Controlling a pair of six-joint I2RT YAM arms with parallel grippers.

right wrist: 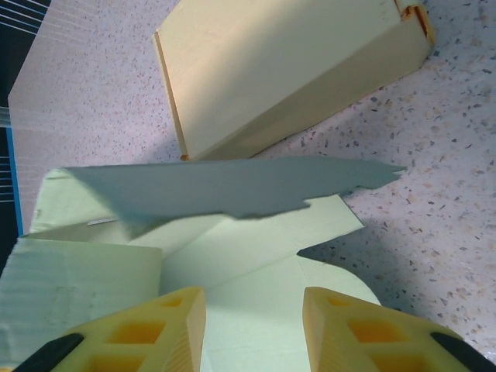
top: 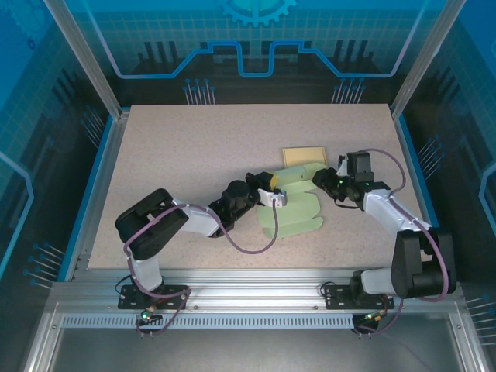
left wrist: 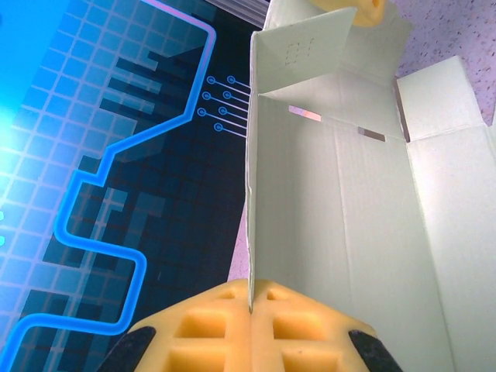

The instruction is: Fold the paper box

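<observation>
Pale-green paper box (top: 293, 211) lies part-flat on the tabletop (top: 194, 147). The left hand (left wrist: 249, 298) clamps one wall (left wrist: 325, 232) upright. The right hand (right wrist: 254, 298), spread open, should press the flap (right wrist: 232, 186) squarely along its crease.

A robot lab cell: aluminium frame posts (top: 87, 62) enclose a speckled bench (top: 194, 147), with blue circuit-print panels (top: 256, 46) behind its far edge.
</observation>
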